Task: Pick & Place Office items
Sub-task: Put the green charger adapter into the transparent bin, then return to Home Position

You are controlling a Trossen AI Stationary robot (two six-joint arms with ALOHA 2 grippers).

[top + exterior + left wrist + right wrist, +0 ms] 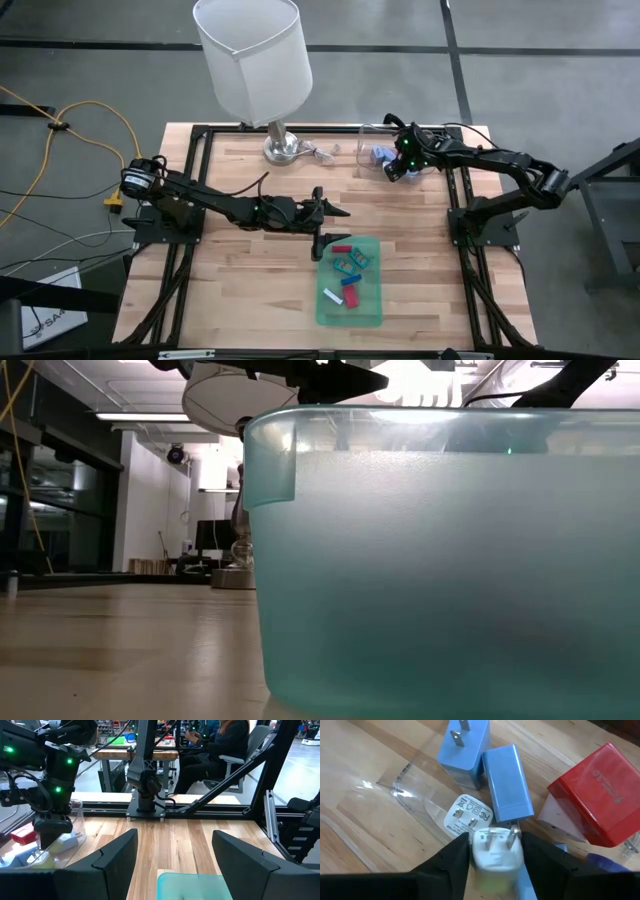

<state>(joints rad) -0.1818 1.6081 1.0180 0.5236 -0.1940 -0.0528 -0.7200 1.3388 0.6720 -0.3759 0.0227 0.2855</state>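
Pinching a white plug block [495,851] in the right claw [492,852].

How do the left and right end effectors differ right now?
The left end effector is open and empty; the right end effector is shut on a white plug. The left one hovers mid-table at the edge of the green tray; the right one is down at the clear container near the table's far edge. Both have two dark fingers.
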